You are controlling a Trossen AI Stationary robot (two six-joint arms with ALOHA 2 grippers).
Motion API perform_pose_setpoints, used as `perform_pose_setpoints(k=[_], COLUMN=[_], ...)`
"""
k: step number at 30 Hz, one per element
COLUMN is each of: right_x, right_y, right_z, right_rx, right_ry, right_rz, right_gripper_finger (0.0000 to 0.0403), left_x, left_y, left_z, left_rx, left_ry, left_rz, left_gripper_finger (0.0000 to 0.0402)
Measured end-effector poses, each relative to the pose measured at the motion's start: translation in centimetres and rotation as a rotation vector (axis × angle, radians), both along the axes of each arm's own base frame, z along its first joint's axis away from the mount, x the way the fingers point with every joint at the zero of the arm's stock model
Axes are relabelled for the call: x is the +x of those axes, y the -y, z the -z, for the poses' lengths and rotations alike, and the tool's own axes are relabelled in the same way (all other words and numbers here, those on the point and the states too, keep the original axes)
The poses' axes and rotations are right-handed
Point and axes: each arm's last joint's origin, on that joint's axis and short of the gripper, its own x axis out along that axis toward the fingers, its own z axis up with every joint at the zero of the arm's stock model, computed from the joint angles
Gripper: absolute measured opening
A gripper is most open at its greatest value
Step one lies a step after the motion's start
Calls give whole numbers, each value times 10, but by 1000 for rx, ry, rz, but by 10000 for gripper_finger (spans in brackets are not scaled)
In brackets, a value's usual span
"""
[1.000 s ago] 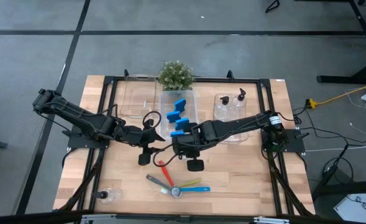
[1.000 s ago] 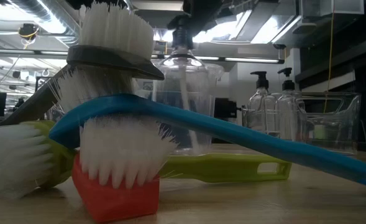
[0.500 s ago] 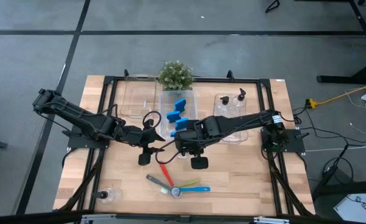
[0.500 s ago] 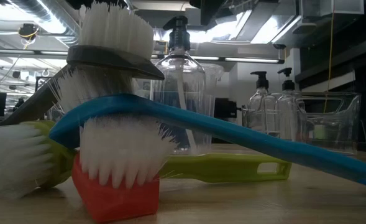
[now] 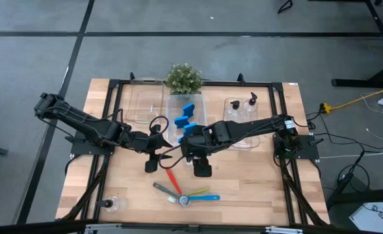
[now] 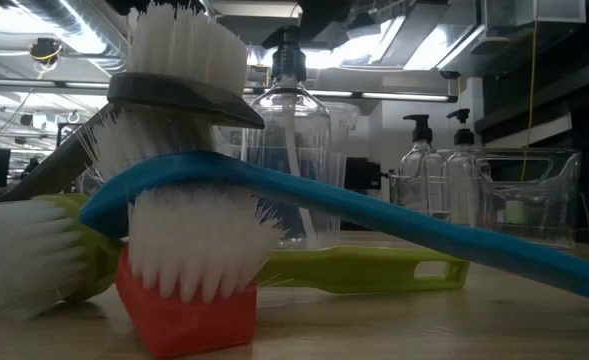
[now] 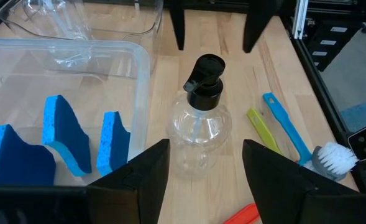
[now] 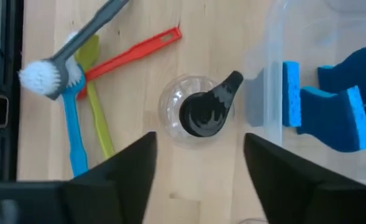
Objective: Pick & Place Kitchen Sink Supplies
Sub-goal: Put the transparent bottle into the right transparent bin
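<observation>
A clear bottle with a black pump top (image 8: 198,115) stands upright on the wood beside the sponge bin (image 8: 266,93). My right gripper (image 8: 199,137) hangs open above it, one finger on either side of the pump top and clear of it. My left gripper (image 7: 205,144) is open and empty a little way off, pointing at the same bottle (image 7: 200,127). In the low view the bottle (image 6: 289,150) stands behind the piled brushes (image 6: 184,200). The red, blue, yellow-green and grey brushes (image 5: 184,192) lie crossed on the table near its front edge. Blue sponges (image 5: 188,120) stand in the middle bin.
Two pump bottles (image 5: 240,109) stand in the clear bin at the far right, and another bottle (image 5: 113,205) stands at the table's near left corner. A clear bin (image 5: 145,104) sits at the far left, and a potted plant (image 5: 183,78) stands at the far edge.
My right gripper has opened and let go of the bottle's pump top. It has risen slightly. The bottle now stands on the table by itself, with its pump top showing below the gripper in the low view.
</observation>
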Motion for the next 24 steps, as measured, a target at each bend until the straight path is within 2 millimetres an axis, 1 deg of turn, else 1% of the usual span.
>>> perform_pose_setpoints(k=[3, 5, 7, 10, 13, 17, 24], right_x=[2, 5, 7, 10, 11, 12, 12], right_y=[0, -1, -2, -2, -1, -1, -1], right_z=[1, 5, 10, 16, 18, 18, 18], right_rx=[18, 32, 39, 43, 15, 2, 4], right_ry=[16, 31, 29, 47, 57, 64, 66], right_rz=[31, 51, 67, 82, 100, 113, 130], right_gripper_finger=[285, 301, 311, 314, 309, 294, 244], left_x=[0, 0, 0, 0, 0, 0, 0], left_y=[0, 0, 0, 0, 0, 0, 0], left_z=[0, 0, 0, 0, 0, 0, 0], left_rx=[0, 0, -1, -1, -1, -7, -7], left_ry=[0, 0, 0, 0, 0, 0, 0], left_rz=[0, 0, 0, 0, 0, -3, -4], left_gripper_finger=[194, 194, 196, 195, 194, 196, 194])
